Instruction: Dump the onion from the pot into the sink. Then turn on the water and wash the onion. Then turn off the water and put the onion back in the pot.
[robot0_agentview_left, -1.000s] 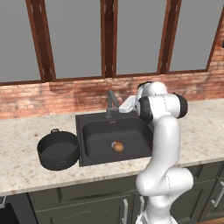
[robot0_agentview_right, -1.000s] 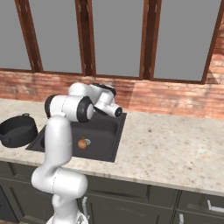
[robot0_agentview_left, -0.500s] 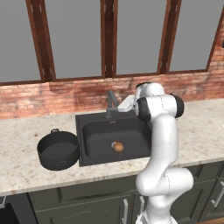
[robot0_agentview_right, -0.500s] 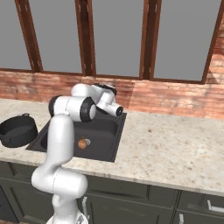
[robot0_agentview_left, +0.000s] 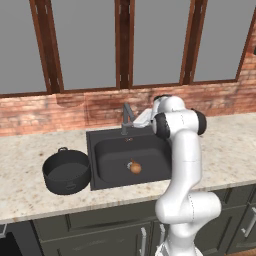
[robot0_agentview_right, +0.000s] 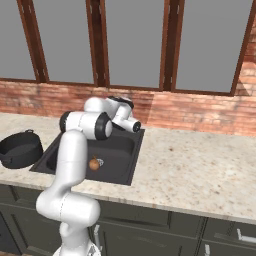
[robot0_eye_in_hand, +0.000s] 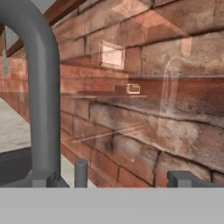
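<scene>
Since a second ago your arm has barely edged toward the faucet (robot0_agentview_left: 127, 118); gripper (robot0_eye_in_hand: 131, 177) jaws apart, empty. Onion (robot0_agentview_left: 135, 168) lies in the sink (robot0_agentview_left: 107, 146); water-on is due.

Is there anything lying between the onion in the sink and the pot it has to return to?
Nothing visible does. The onion lies by the drain in the sink; the pot stands open on the counter just beyond the sink's rim, with no object between them.
</scene>
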